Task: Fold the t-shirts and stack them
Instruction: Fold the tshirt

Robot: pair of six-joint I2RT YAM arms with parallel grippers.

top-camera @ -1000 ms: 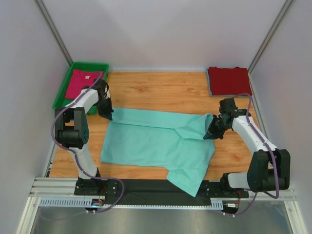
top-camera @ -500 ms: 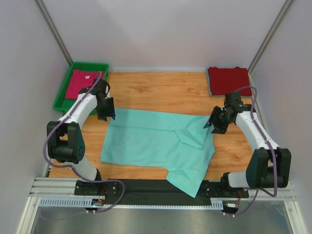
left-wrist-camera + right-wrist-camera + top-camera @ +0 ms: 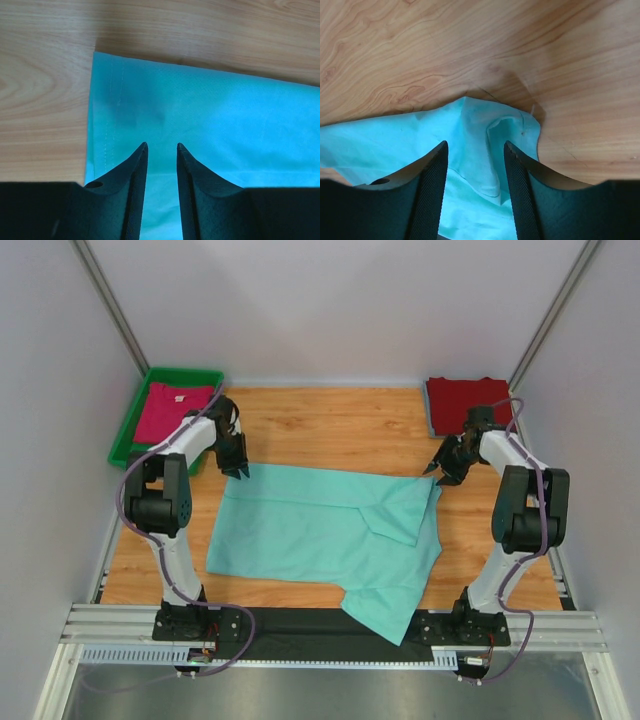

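Pale walls on three sides; wooden table within. Nearest, a flap of the mint-teal t-shirt is seen draped off the table's near edge onto the black rail. The rest of the garment is spread across the middle of the table, with one layer turned over at its right. At its far-left corner the left pincer is poised over the hem, jaws parted, nothing between them. At the far-right corner the right pincer is likewise parted and empty, over a small bunched pocket of cloth. Further back, the dark red t-shirt lies folded at the far right. The magenta-pink t-shirt lies in the green tray at the far left.

Judged step: far corners to be grasped for the next fold. Each corner should be pinched at the hem itself, all layers at the right taken together. Both should be lifted evenly so that no skew is introduced.

Not resolved: whether either fingertip touches the cloth; where collar and sleeves lie; how many layers are caught in the bunched corner.
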